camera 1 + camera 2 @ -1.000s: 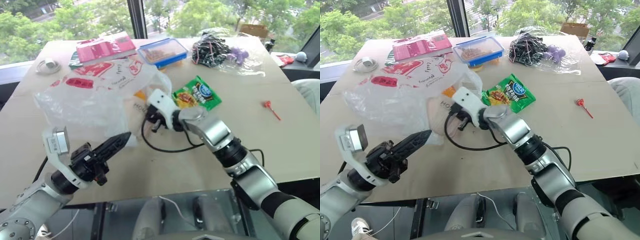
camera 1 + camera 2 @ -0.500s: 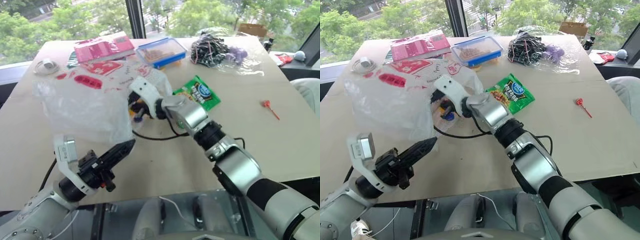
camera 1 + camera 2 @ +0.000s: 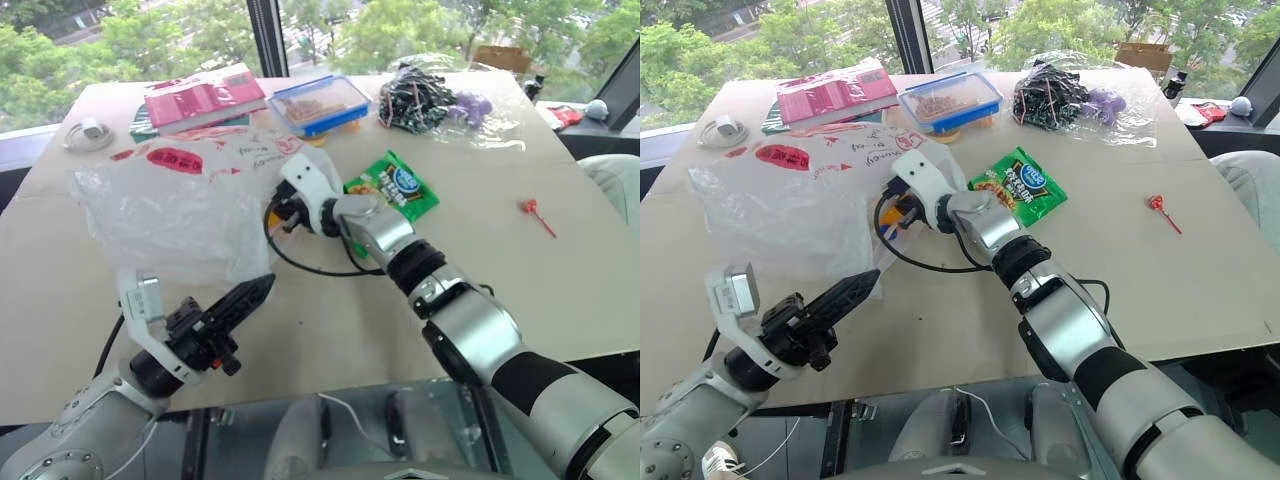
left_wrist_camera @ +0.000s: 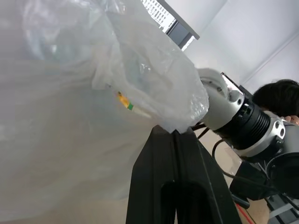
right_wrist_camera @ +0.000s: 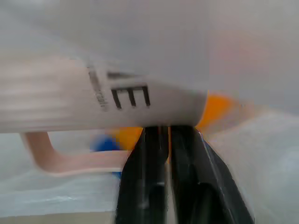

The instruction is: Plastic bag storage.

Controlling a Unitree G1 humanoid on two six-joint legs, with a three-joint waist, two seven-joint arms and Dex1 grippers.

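Pinching the plastic bag (image 3: 170,205), the right claw sits beside a snack packet (image 3: 397,187); left claw's spread unclear.

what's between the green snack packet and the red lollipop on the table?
Bare tabletop. In the left eye view nothing sits between the green snack packet and the red lollipop.

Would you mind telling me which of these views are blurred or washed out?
Right wrist view: strongly blurred around the pale cup. Left wrist view: plastic bag bright, nearly washed out. Eye views: fairly sharp, daylight on the table.
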